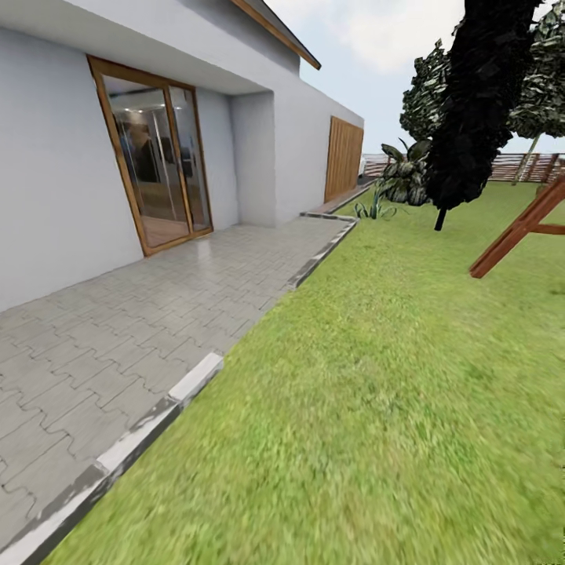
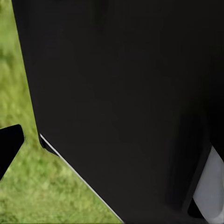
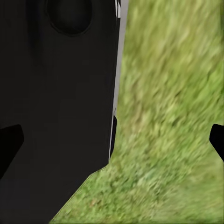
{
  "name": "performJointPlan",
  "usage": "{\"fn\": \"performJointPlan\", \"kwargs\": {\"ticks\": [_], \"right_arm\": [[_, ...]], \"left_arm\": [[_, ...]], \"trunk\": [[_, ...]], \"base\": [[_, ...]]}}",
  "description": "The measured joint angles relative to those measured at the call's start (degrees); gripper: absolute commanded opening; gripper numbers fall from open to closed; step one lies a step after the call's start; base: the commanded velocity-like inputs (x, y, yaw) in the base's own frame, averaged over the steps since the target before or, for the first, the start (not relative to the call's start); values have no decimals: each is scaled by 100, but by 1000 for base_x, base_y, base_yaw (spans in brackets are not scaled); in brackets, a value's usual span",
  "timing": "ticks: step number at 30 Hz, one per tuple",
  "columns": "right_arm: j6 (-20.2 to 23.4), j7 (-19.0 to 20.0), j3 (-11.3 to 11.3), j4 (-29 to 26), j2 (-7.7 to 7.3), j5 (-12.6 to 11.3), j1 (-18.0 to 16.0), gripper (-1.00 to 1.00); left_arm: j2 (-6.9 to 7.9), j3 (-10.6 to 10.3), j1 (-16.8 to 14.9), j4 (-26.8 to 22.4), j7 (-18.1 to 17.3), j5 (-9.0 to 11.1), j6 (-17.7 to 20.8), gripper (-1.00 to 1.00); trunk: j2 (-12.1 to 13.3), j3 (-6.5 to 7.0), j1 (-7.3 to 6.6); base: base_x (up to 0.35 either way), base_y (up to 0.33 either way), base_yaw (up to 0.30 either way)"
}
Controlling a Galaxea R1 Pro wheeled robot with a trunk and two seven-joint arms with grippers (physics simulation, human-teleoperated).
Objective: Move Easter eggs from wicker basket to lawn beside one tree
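Bright mottled lawn (image 1: 377,408) fills your head view beside grey paving (image 1: 118,329); dark robot body (image 2: 130,102) blocks both wrist views, so neither gripper's opening can be told.

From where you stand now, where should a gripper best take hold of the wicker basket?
Cannot be judged yet: the head view has lawn, paved patio, white house, a dark tree and a wooden frame. The wrist views give grass beside dark robot body.
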Motion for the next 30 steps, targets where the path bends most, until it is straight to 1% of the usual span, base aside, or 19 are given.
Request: {"fn": "performJointPlan", "kwargs": {"ticks": [24, 30], "right_arm": [[0, 0, 0, 1, 0, 0, 0, 100], [0, 0, 0, 1, 0, 0, 0, 100]], "left_arm": [[0, 0, 3, 0, 0, 2, 1, 100], [0, 0, 0, 0, 0, 2, 1, 100]], "trunk": [[0, -122, 0], [0, -137, 0]], "base": [[332, 0, -254], [332, 0, -88]]}}
